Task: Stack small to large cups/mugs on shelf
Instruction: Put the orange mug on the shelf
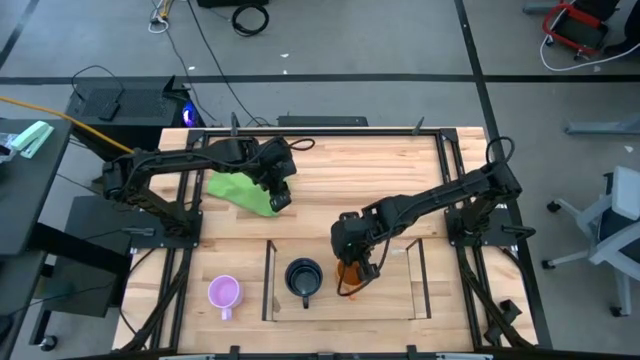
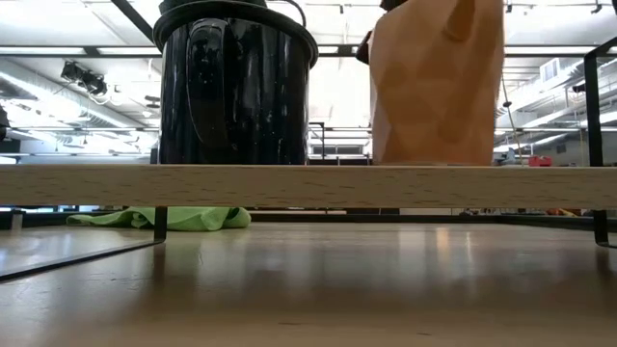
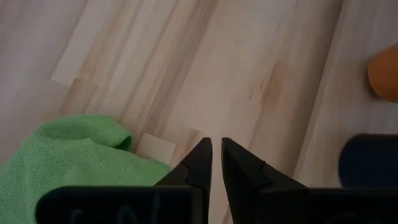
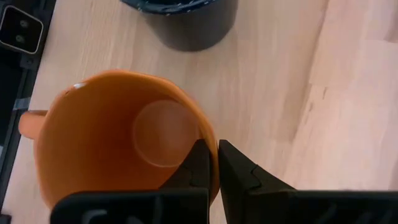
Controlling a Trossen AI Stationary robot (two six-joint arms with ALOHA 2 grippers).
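Note:
The shelf [image 1: 268,280] stands near the table's front edge, and the black mug [image 1: 303,278] sits upright on its wooden floor [image 2: 308,185]. To the right of the black mug, the orange mug [image 4: 112,143] is upright inside the shelf, with my right gripper [image 4: 212,163] shut on it. The light purple mug [image 1: 224,293] stands on the table to the left of the shelf. My left gripper [image 3: 216,155] hangs shut above the bare table, at the right end of a green cloth [image 1: 240,190], holding nothing. My right gripper pinches the orange mug's rim [image 4: 210,146] on the side away from the handle [image 4: 30,122], one finger inside the mug and one outside. The fingers come from above, slanting down. The mug stays upright, its base [image 2: 434,160] level with the shelf floor; whether it rests there I cannot tell.
The green cloth [image 3: 68,162] lies crumpled at the table's far left. The shelf's open, dark metal side frames stand on either side of the mugs. Bare wood lies between the cloth and the shelf, and to the shelf's right.

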